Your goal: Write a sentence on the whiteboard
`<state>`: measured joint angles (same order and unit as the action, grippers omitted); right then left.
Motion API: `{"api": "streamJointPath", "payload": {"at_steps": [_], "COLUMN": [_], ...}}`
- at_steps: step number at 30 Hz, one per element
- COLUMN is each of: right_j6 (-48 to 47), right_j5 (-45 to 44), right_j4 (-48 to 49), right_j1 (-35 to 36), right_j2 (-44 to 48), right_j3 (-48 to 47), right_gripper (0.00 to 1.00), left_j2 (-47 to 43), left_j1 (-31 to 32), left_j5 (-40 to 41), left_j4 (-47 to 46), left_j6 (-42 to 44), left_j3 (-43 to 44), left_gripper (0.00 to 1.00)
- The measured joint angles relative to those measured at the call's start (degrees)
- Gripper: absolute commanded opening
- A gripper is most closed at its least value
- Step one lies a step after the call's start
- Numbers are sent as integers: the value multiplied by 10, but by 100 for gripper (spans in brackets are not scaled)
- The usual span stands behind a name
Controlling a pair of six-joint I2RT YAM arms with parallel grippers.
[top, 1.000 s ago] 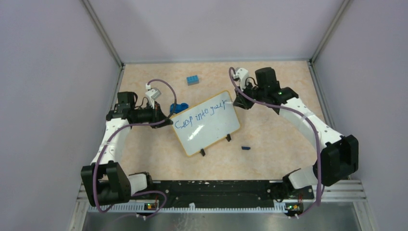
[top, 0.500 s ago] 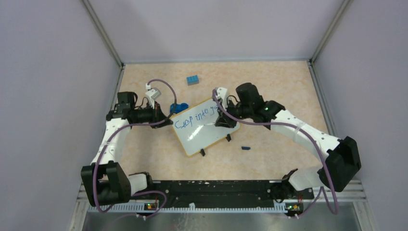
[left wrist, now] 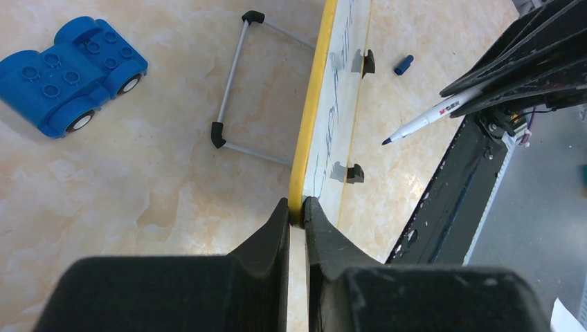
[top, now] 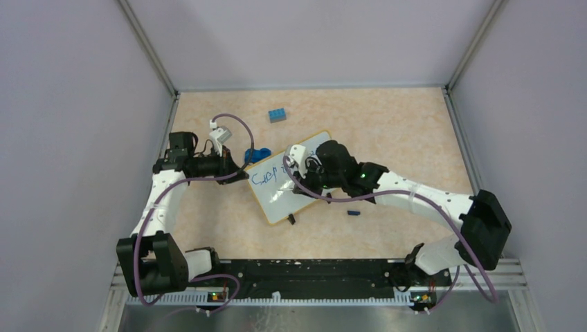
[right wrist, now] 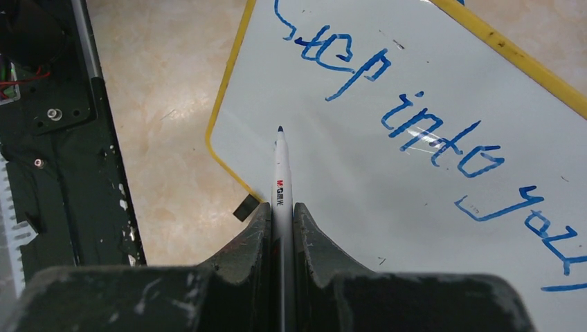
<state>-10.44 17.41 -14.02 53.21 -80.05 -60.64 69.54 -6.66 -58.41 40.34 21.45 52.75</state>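
Note:
The whiteboard (top: 275, 200) lies tilted at mid table, yellow-rimmed. My left gripper (top: 240, 174) is shut on its left rim, seen edge-on in the left wrist view (left wrist: 296, 211). The sentence (right wrist: 415, 131) is one blue line reading roughly "step into your"; its start shows in the top view (top: 266, 177). My right gripper (top: 304, 181) is over the board's middle, shut on a white marker (right wrist: 281, 173). The marker tip points at bare board below the line's start, near the lower-left corner. I cannot tell whether the tip touches. The marker also shows in the left wrist view (left wrist: 429, 119).
A blue toy car (top: 257, 155) sits just behind the board's left end, close to my left gripper. A blue brick (top: 277, 115) lies farther back. A small dark blue marker cap (top: 354, 212) lies right of the board's near edge. Walls enclose the table.
My right arm has swung left with the marker, from beyond the board's far right corner to over its middle, now hiding the end of the written line. The left arm and board have not moved.

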Motion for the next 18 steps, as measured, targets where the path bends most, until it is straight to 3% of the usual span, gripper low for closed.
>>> {"api": "streamJointPath", "payload": {"at_steps": [5, 18], "right_j6": [-2, -20], "right_j5": [-28, -46], "right_j4": [17, 23], "right_j1": [17, 29], "right_j2": [-24, -70], "right_j3": [0, 0], "right_gripper": [0, 0], "left_j2": [0, 0], "left_j1": [0, 0], "left_j5": [0, 0], "left_j4": [0, 0], "left_j6": [-3, -3], "left_j3": [0, -1], "left_gripper": [0, 0]}}
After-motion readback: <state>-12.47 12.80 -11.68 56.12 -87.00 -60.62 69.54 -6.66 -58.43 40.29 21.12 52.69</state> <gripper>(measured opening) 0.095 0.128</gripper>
